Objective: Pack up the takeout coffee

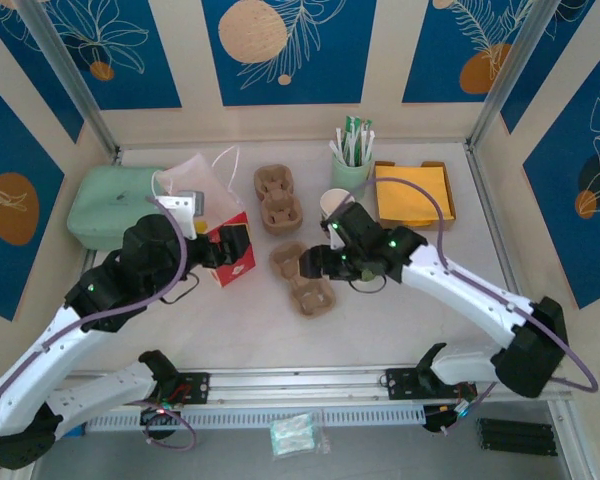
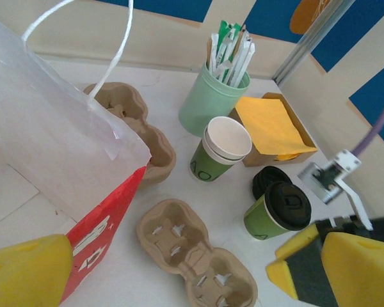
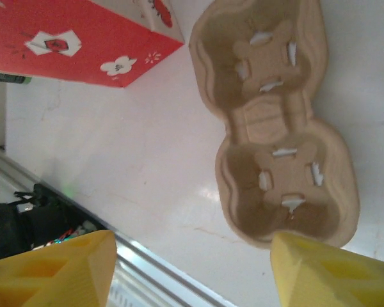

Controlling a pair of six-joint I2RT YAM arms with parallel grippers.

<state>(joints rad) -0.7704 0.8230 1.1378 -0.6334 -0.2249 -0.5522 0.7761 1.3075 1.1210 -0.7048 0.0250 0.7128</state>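
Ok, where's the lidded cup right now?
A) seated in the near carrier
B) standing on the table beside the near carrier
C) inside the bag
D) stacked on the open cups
B: in the left wrist view the lidded cup stands on the table beside the near carrier, and both of the carrier's pockets are empty.

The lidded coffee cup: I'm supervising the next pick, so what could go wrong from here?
1. The lidded cup stands close beside the black lids and the stack of open cups; a reach for it could knock them.
2. The near carrier under the open right gripper lies unheld, so pressing a cup in may shift it.
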